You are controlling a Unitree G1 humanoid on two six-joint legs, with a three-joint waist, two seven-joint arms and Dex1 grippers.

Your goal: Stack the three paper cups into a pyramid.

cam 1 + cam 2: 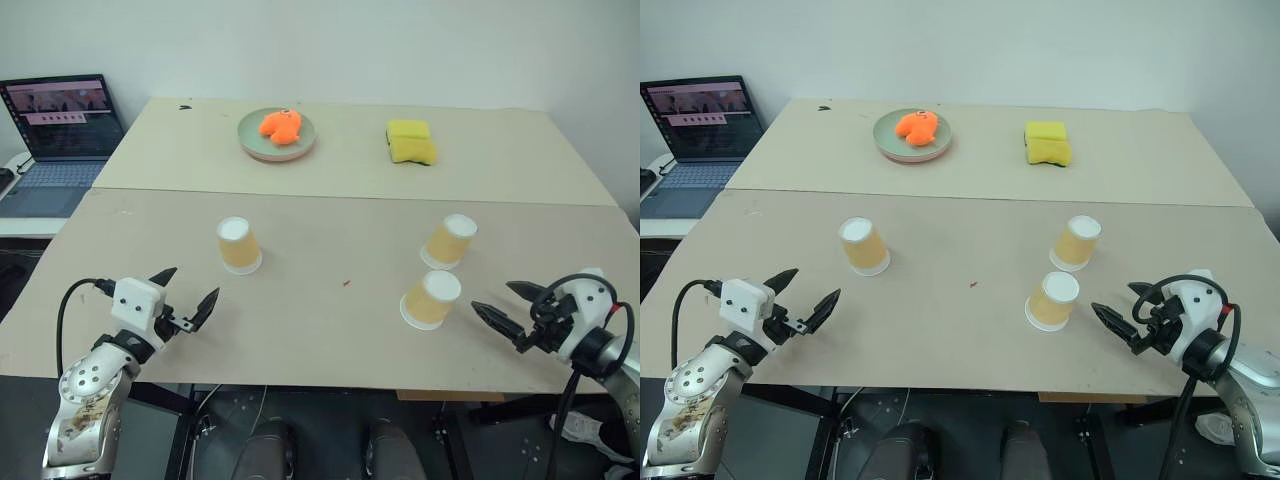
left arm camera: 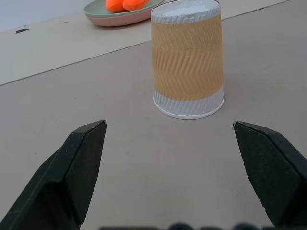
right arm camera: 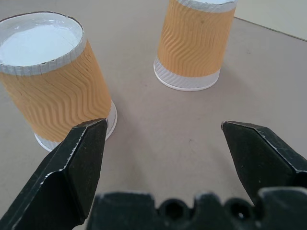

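1. While all three paper cups stand upside down and apart on the brown table (image 1: 330, 330), nothing is stacked yet: the left cup (image 1: 239, 245) sits alone ahead of the left gripper (image 1: 186, 297), and the near right cup (image 1: 431, 299) and far right cup (image 1: 450, 241) stand close together, not touching, ahead of the right gripper (image 1: 505, 306)

2. Both grippers hang low over the front of the table with jaws spread wide and nothing between them, so every grasp is still to come

3. Seen from the right wrist, the near right cup lies off toward one finger (image 3: 76, 167) rather than centred; closing from there would likely nudge or tip it, perhaps into the far right cup

4. These cups look light and thin-walled; a hard squeeze could crush the ribbed side, and a loose one could let the tapered wall slip

5. The base pair must end up side by side and close; if a gap stays between them, the top cup will probably drop through or lean

6. Setting the third cup down off-centre, or opening while the fingers still brush a base cup, could topple the pyramid

7. The green plate (image 1: 277, 135) with its orange toy (image 1: 280, 125) and the yellow sponge (image 1: 411, 141) lie well apart at the back and should not interfere
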